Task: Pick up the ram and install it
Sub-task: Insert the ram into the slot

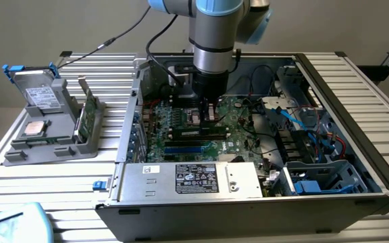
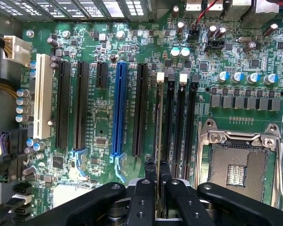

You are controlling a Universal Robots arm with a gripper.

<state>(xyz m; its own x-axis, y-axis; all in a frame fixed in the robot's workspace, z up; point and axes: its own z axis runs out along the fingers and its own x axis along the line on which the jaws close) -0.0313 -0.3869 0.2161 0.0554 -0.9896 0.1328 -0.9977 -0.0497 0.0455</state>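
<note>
Edge-on ram pinched in gripper

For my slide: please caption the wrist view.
The tool holds the ram edge-on, aligned with the black memory slots.

No text can be read for certain. The black label on the power supply, the white label on the drive and the motherboard all carry print too fine to make out.
</note>
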